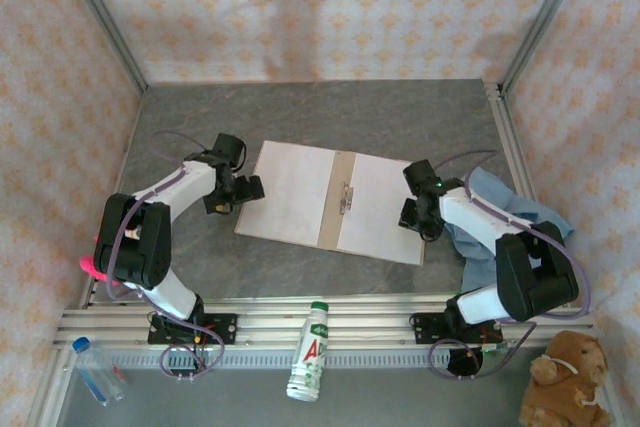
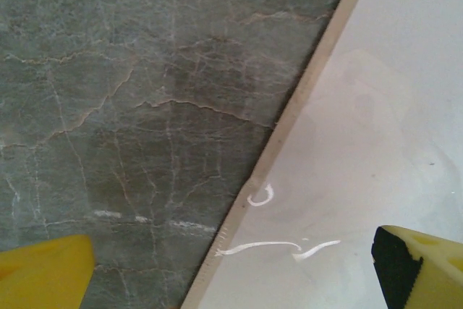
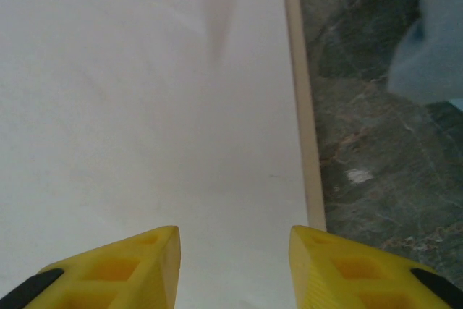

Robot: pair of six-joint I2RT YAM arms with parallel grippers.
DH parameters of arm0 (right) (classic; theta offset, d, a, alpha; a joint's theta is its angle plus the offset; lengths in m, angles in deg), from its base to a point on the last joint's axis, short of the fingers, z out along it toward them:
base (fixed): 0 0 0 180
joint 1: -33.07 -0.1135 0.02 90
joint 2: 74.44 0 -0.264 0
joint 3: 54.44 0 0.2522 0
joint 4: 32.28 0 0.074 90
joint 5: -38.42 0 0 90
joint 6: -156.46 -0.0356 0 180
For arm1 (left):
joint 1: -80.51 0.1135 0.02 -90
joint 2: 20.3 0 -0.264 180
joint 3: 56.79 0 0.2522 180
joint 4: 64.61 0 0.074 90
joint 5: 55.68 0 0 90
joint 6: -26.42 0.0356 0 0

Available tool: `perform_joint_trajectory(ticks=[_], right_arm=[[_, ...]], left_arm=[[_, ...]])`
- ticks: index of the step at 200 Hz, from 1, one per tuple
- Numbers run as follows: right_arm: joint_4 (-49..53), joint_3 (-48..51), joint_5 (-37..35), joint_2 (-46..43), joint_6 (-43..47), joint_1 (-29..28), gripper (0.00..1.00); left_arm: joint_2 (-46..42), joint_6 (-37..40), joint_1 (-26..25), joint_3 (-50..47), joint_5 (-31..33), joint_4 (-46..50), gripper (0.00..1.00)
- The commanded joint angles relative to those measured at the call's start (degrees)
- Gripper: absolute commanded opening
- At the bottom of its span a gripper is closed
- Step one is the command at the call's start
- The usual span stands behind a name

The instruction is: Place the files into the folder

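Top external view: the folder (image 1: 300, 197) lies open and flat in the middle of the grey marbled table (image 1: 400, 117), pale faces up, with the metal fastener (image 1: 347, 195) on its tan spine. From this height the files (image 3: 145, 92) are hard to tell from those pale faces. In the right wrist view a white surface runs up to a narrow tan strip along the folder's right edge (it reads as a sheet lying on that half, though I cannot be sure).

The left gripper (image 2: 233, 258) sits over the folder's left edge. Its yellow fingers are cut off at the bottom corners of its own camera, spread wide with nothing between them. Below it the pale surface carries a few glossy white marks that I cannot identify.

The right gripper (image 3: 233, 244) hangs over the right half near its outer edge, its jaws apart with only the white surface showing in the gap. Whether the tips touch it is not clear.

A blue cloth (image 1: 510, 207) lies crumpled just beside the folder's right edge, partly hidden by the right arm. On the rail (image 1: 380, 322) at the near edge lies a white bottle (image 1: 311, 352). A clear bottle (image 1: 95, 367) lies at the near left and a brown plush toy (image 1: 565, 382) sits at the near right, cut off by the frame.
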Motion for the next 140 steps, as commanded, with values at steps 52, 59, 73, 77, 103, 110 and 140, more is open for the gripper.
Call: perform_joint_trajectory(ticks=[52, 59, 73, 77, 103, 110, 140], right_arm=[[-2.00, 2.84, -0.37, -4.36, 2.61, 4.39, 0.52], [-2.18, 3.00, -0.27, -4.38, 2.72, 4.67, 0.52], [-2.85, 3.32, 0.27, -4.31, 2.86, 5.20, 0.53], [-3.01, 3.42, 0.56, -4.24, 2.86, 5.36, 0.53], [-4.18, 3.80, 1.39, -3.35, 2.87, 6.09, 0.54], [-4.45, 3.82, 1.61, -2.95, 2.86, 6.16, 0.54], [-5.68, 3.75, 2.39, -1.09, 2.86, 6.27, 0.54]], left_arm=[[0.16, 1.97, 2.26, -4.06, -4.86, -5.12, 1.00], [0.26, 2.10, 2.36, -4.20, -5.33, -5.35, 1.00], [0.31, 2.00, 2.38, -4.80, -6.91, -6.19, 1.00], [0.35, 1.98, 2.38, -4.96, -7.46, -6.26, 1.00], [0.22, 1.72, 2.32, -5.92, -9.38, -6.62, 1.00], [0.09, 1.66, 2.36, -6.14, -9.83, -6.62, 1.00], [-0.10, 1.51, 2.31, -6.39, -10.18, -4.37, 0.89]])
